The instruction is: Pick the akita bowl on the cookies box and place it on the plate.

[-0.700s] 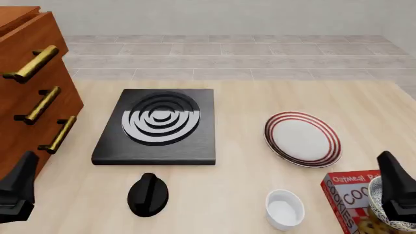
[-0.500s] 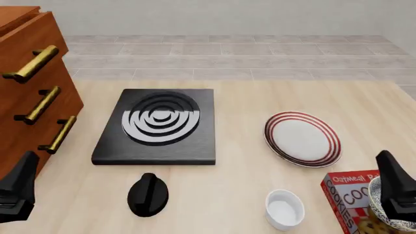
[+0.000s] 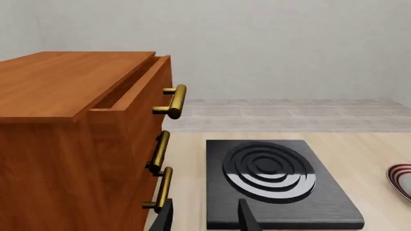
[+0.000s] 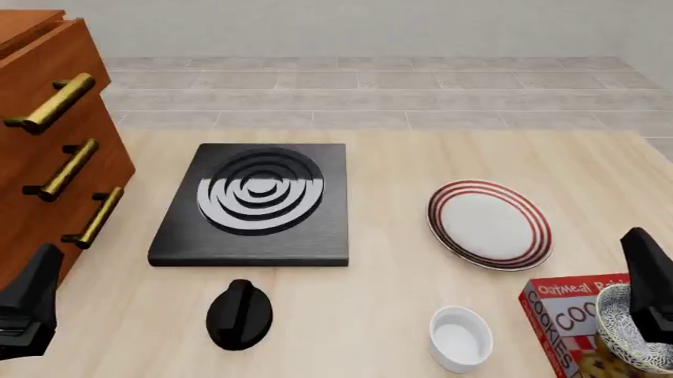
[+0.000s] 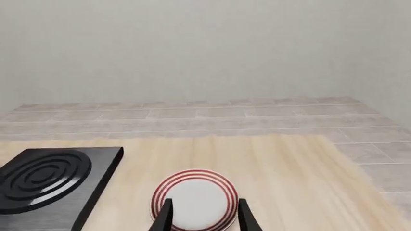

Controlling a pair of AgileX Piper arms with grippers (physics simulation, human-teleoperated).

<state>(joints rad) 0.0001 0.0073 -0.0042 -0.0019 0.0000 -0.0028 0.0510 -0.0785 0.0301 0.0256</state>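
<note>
My right gripper [image 4: 650,285] hangs at the near right edge, fingers parted and empty, just over the akita bowl [image 4: 629,339] — it sits on the cookies box [image 4: 568,315], both cut off by the frame. The plate [image 4: 489,224] lies farther in, a white ramekin [image 4: 461,338] left of the box. My left gripper [image 4: 30,303], also parted, holds nothing beside the drawers [image 4: 53,150].
</note>
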